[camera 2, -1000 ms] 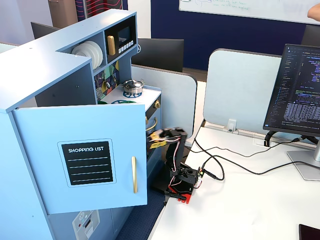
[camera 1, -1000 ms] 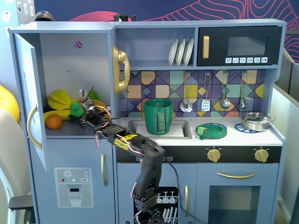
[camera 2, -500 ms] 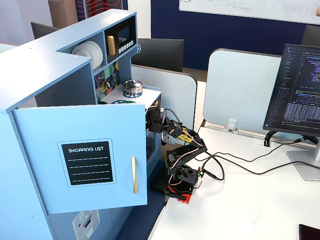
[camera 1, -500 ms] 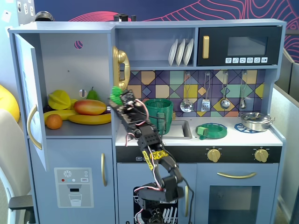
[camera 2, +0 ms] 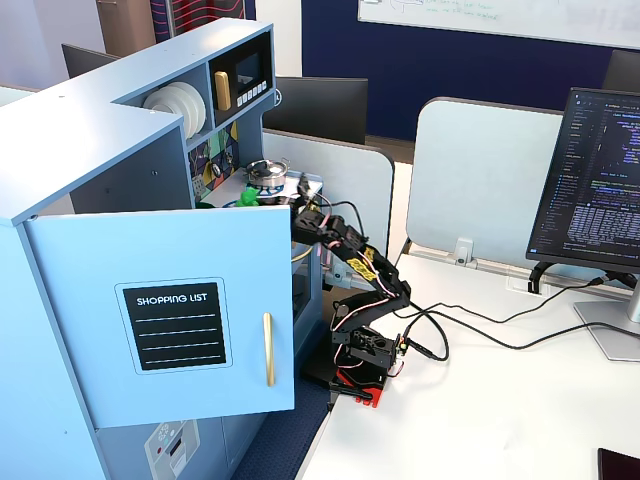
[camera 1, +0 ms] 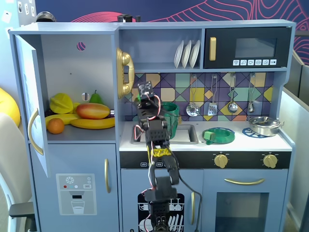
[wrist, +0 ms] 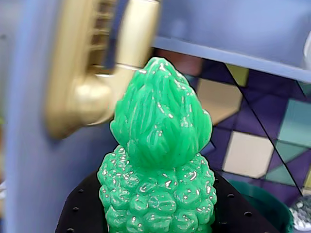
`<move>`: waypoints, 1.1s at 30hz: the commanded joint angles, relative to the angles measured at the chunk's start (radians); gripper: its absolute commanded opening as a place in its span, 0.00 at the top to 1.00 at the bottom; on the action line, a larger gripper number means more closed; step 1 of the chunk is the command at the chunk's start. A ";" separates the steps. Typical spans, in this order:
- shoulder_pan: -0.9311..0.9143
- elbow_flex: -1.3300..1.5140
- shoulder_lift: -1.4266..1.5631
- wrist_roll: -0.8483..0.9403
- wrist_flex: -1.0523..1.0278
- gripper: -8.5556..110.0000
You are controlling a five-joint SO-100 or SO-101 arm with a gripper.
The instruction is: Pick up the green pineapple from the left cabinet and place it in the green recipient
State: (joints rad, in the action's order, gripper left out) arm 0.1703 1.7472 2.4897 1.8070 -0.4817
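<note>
My gripper (wrist: 159,211) is shut on the green pineapple (wrist: 158,160), which stands crown-up between the black jaws. In a fixed view the gripper (camera 1: 144,100) hovers above the counter beside the gold phone (camera 1: 124,72), just right of the open left cabinet (camera 1: 67,67); the pineapple is hidden behind the wrist there. In the other fixed view the pineapple (camera 2: 247,197) shows past the cabinet door. The green recipient (camera 1: 170,115) stands in the sink just right of and behind the gripper; its rim shows at the wrist view's lower right (wrist: 265,206).
The cabinet shelf holds a mango (camera 1: 92,110), bananas (camera 1: 91,123), an orange (camera 1: 55,125), a star fruit (camera 1: 61,103) and a pear (camera 1: 96,97). A flat green ring (camera 1: 219,136) and a metal pan (camera 1: 264,125) lie on the counter. The cabinet door (camera 1: 32,96) stands open.
</note>
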 commanded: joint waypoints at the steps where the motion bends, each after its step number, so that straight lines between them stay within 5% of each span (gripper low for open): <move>1: -0.075 -0.152 -0.135 -0.034 0.051 0.93; 29: -0.247 -0.522 -0.767 -0.083 0.264 0.93; 33: -0.235 -0.546 -0.807 -0.166 0.331 0.78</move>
State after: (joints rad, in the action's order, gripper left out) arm -0.0874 1.2901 1.6874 1.7043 -0.2439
